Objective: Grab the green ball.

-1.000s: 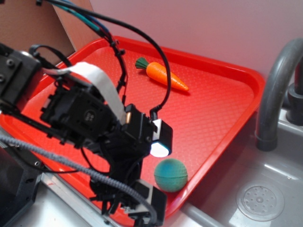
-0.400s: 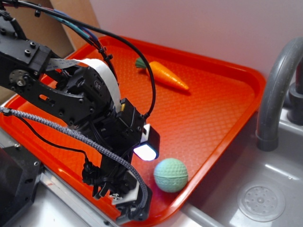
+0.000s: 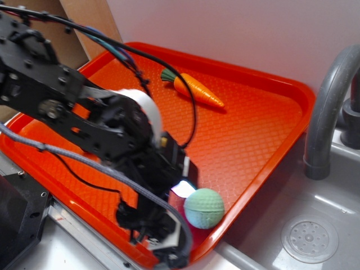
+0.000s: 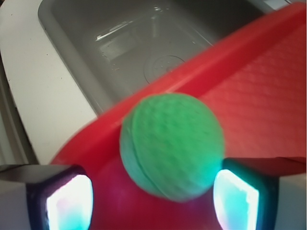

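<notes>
Jaws stand apart on your gripper (image 4: 152, 191), one lit pad low at the left of the wrist view and the other (image 4: 235, 199) low at the right, with the green ball (image 4: 172, 145) sitting in the gap just ahead of them. Neither pad looks to be touching it yet, though the right one is very close.

From the exterior view, you find the green ball (image 3: 203, 208) at the near right corner of the red tray (image 3: 253, 140), close against the raised rim (which likely stops it rolling toward the sink (image 3: 315, 236)). Your arm comes in low from the left so the open fingers can straddle the ball at its widest part. The toy carrot (image 3: 194, 91) lies well apart at the far side and is no concern.

You appear to be at the final approach, lined up but not yet gripping. I judge the next move calls for easing a little further forward, then closing. A rubbery round ball may squirt out toward the rim if the pads close off-centre.
</notes>
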